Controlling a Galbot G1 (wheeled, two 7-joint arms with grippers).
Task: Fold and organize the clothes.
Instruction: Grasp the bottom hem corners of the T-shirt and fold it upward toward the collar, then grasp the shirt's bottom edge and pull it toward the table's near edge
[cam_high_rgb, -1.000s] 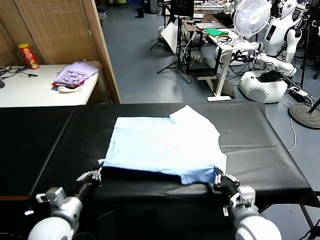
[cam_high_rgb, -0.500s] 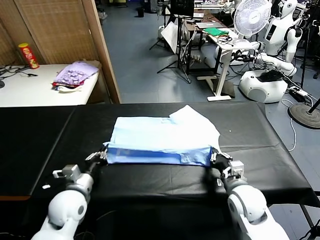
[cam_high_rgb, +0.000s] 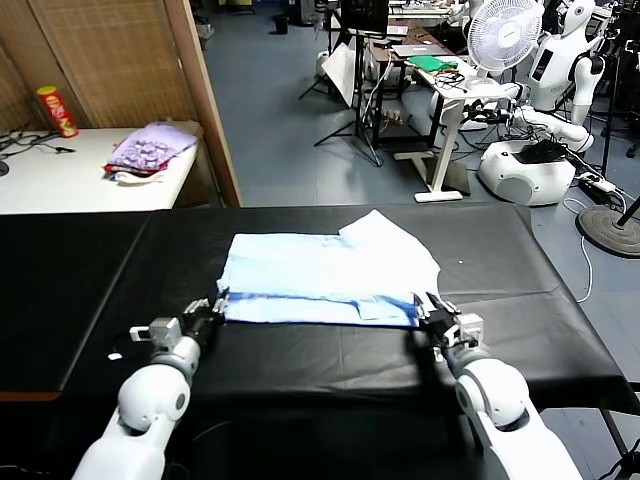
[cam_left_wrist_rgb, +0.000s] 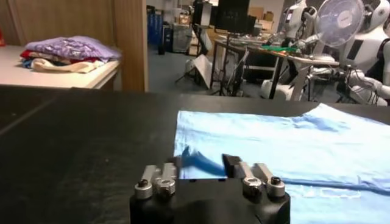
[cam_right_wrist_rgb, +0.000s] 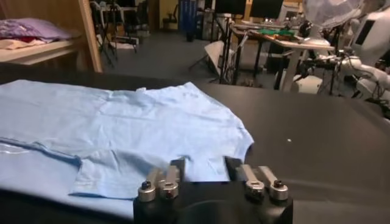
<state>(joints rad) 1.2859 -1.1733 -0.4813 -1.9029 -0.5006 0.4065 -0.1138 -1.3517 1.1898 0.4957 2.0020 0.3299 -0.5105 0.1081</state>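
The pale sky-blue T-shirt (cam_high_rgb: 320, 270) lies on the black table (cam_high_rgb: 520, 290) with its near part folded back over itself. A darker blue strip runs along the near fold. My left gripper (cam_high_rgb: 207, 305) sits at the fold's left corner, open, and a loose bit of blue fabric (cam_left_wrist_rgb: 198, 163) lies between its spread fingers (cam_left_wrist_rgb: 172, 167). At the right corner my right gripper (cam_high_rgb: 432, 308) is open too, with its fingers wide apart over the shirt (cam_right_wrist_rgb: 122, 122) near a sleeve. In the left wrist view the shirt (cam_left_wrist_rgb: 274, 143) shows small white lettering.
A purple-and-white heap of clothes (cam_high_rgb: 150, 150) and a red can (cam_high_rgb: 57, 110) rest on a white table at the back left. A wooden partition (cam_high_rgb: 205, 100) stands behind the black table. A fan (cam_high_rgb: 505, 35) and other robots (cam_high_rgb: 560, 70) stand far back right.
Both grippers carried the shirt's near edge away from me and over the shirt, making a fold. Then both opened and let the fabric go.
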